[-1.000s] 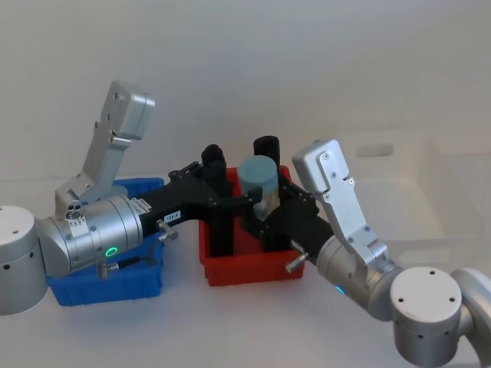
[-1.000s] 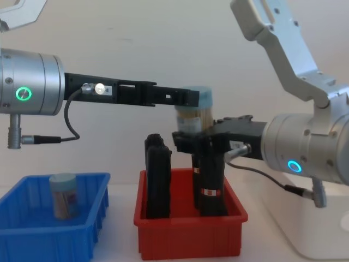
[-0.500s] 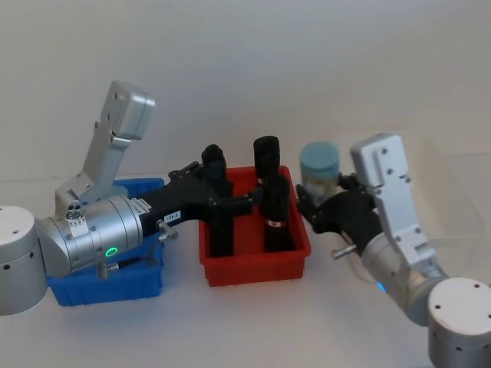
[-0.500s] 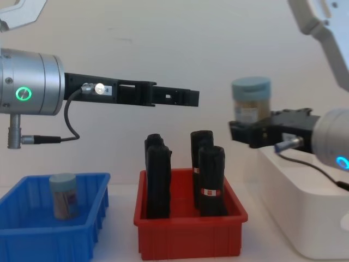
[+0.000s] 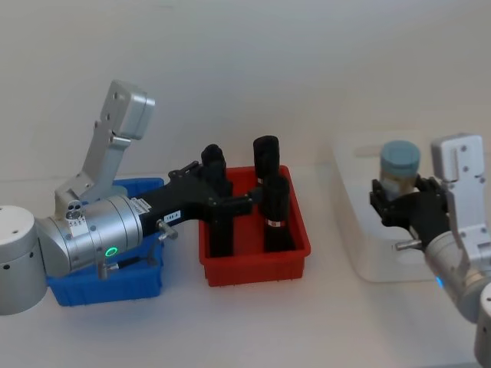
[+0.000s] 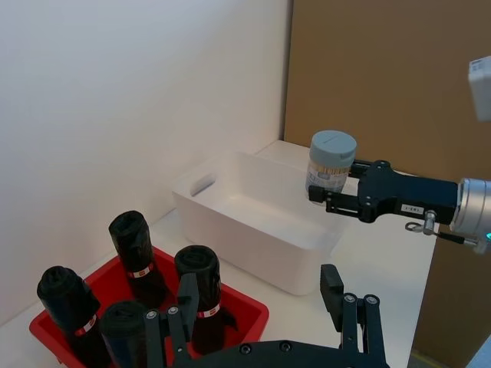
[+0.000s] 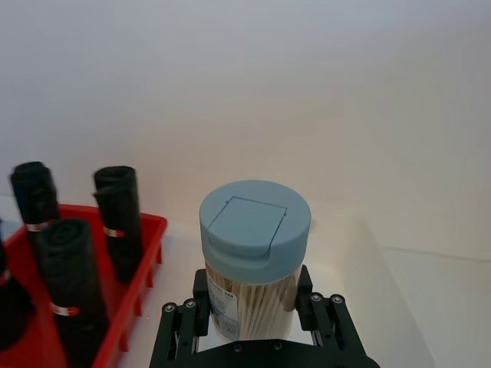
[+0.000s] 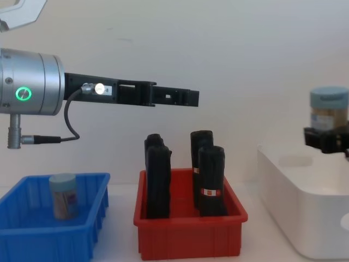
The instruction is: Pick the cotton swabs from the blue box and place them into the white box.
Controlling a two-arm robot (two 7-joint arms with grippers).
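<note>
Cotton swabs (image 5: 400, 169) upright in right pincer (image 5: 400, 198)

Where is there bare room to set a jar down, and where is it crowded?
Free: the white box floor, beneath the cotton swabs jar in the right pincer; table strip between red bin and white box; the blue box floor beside its lone jar. Crowded: the red bin's black cylinders, left pincer above.

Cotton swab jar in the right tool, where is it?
Head view, right side: the clear blue-lidded jar sits upright in the right tool above the white tub.
</note>
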